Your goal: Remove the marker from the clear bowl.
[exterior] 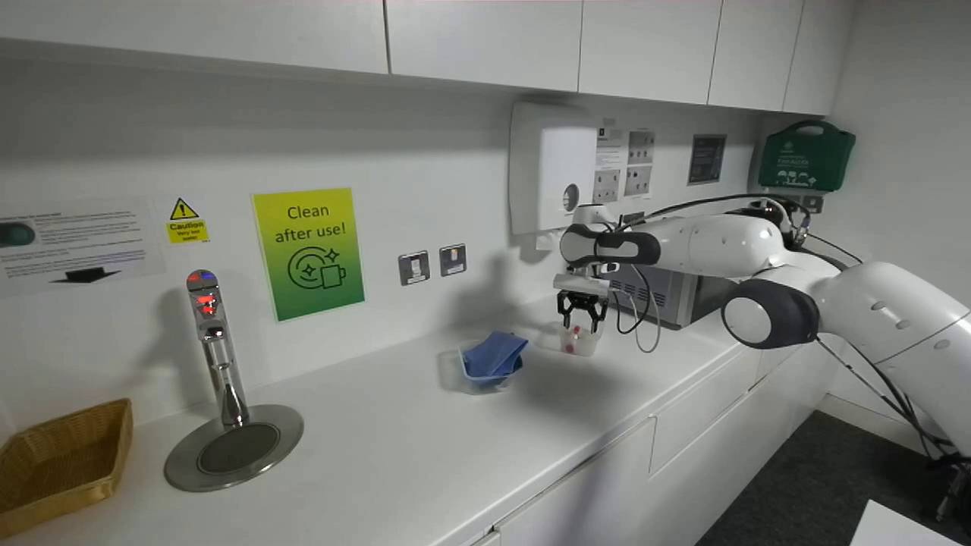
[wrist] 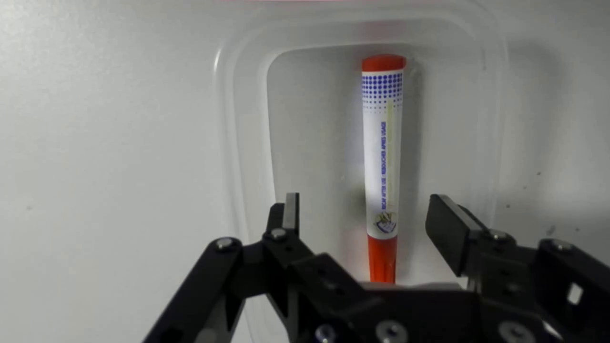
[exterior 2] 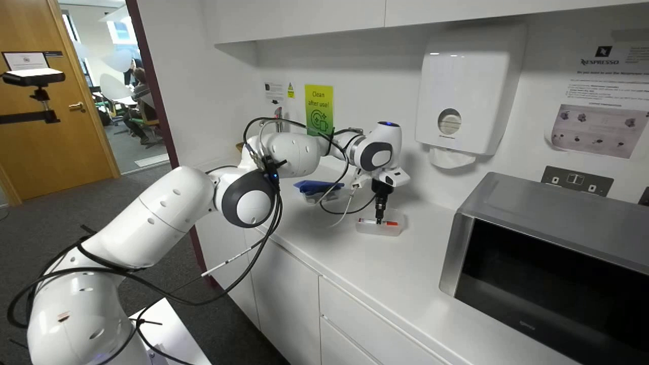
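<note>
The marker (wrist: 382, 152), white with red ends, lies inside the clear bowl (wrist: 250, 124), a see-through rectangular container on the white counter. In the wrist view the marker runs up and down the picture. Its lower red end is partly hidden by my gripper body. My gripper (wrist: 363, 205) is open, with one finger on each side of the marker and a gap on both sides. In both exterior views the gripper (exterior: 581, 327) (exterior 2: 379, 222) points down at the bowl (exterior: 580, 346) (exterior 2: 380, 231), fingertips at about rim height. The marker's red end (exterior 2: 391, 223) shows beside the fingers.
A blue folded object (exterior: 494, 355) (exterior 2: 317, 186) sits in another clear container nearby. A microwave (exterior 2: 537, 263) stands on the counter. A towel dispenser (exterior: 550, 167) is on the wall behind. A tap (exterior: 226, 371) and a wicker basket (exterior: 68, 455) are farther along.
</note>
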Controlling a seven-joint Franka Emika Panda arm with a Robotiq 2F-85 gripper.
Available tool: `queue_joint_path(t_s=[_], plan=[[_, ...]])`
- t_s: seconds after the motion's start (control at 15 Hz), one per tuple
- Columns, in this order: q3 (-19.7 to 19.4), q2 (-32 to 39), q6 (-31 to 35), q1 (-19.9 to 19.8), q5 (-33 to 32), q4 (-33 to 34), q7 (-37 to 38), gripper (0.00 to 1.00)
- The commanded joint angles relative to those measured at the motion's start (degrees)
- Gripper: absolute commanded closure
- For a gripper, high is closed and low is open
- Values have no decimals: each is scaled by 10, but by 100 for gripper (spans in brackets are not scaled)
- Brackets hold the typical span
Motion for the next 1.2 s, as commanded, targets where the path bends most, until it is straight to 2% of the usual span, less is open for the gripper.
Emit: queue_joint_path(t_s=[0.0, 0.27, 0.4, 0.47, 0.6, 1.0, 1.07, 1.13], plan=[[3, 29, -35, -7, 7, 55, 14, 27], [3, 45, -39, -9, 7, 71, 17, 26], [4, 50, -40, -10, 8, 77, 18, 29], [4, 52, -40, -10, 8, 79, 19, 52], [4, 53, -40, -11, 8, 82, 19, 55], [4, 52, -39, -14, 9, 83, 19, 98], [4, 51, -39, -15, 10, 84, 19, 99], [5, 51, -39, -16, 10, 84, 19, 95]])
